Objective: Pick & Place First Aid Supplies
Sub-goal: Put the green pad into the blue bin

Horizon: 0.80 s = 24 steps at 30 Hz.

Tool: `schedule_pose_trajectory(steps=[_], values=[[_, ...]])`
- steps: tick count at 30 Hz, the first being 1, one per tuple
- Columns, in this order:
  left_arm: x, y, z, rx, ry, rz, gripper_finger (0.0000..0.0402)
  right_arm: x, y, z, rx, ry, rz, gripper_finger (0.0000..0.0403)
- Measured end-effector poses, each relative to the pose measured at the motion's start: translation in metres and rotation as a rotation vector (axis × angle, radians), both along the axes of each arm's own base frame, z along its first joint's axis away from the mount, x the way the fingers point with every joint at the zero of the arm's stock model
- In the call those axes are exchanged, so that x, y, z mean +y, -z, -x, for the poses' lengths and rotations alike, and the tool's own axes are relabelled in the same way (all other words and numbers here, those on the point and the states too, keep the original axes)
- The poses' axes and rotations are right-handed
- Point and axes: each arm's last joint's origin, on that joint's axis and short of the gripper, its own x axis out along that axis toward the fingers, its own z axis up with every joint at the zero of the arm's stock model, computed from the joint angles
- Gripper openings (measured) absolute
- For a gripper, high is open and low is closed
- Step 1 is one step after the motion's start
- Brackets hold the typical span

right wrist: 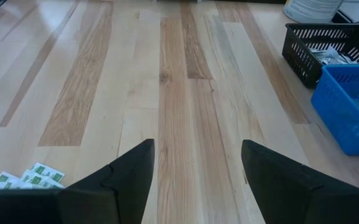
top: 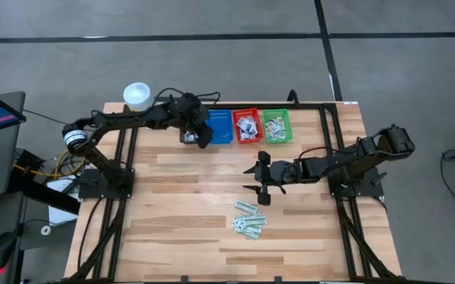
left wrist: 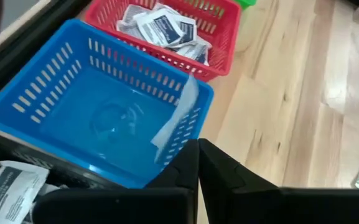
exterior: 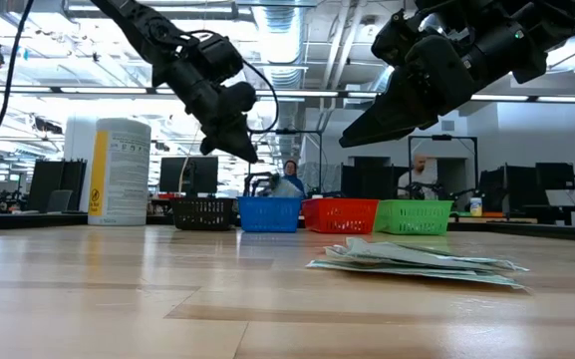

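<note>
Supplies part-sorted, we judge.

High view: loose packets (top: 249, 220) remain on table (top: 180, 237), near front; red basket (top: 247, 126) and green basket (top: 276, 126) hold some.

Low view: pile unsorted.

Left wrist view: left gripper (left wrist: 198, 163) shut over blue basket (left wrist: 73, 93), which holds a pale strip.

Right wrist view: right gripper (right wrist: 197, 163) wide, empty, above bare wood; black basket (right wrist: 328, 46) holds packets.

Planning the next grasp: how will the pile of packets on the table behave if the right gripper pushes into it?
The pile of packets looks thin and flat, so probably light and floppy. Loosely overlapped, it would likely slide and spread on the smooth table.
</note>
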Motion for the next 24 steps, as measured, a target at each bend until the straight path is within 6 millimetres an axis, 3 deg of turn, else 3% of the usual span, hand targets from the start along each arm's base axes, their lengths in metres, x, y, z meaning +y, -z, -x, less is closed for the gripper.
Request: schedule_pose_trajectory(steps=[16, 21, 24], values=[[-0.001, -0.002, -0.004, -0.029, -0.069, 0.010, 0.0018, 0.000, 0.000, 0.000, 0.001, -0.008, 0.014, 0.0235], [-0.020, -0.002, -0.013, -0.027, 0.000, 0.020, 0.0016, 0.003, 0.001, 0.001, 0.012, -0.018, 0.016, 0.0235], [-0.043, -0.003, -0.021, -0.028, 0.091, -0.001, 0.0013, 0.008, 0.004, 0.003, 0.044, -0.051, 0.022, 0.0235]])
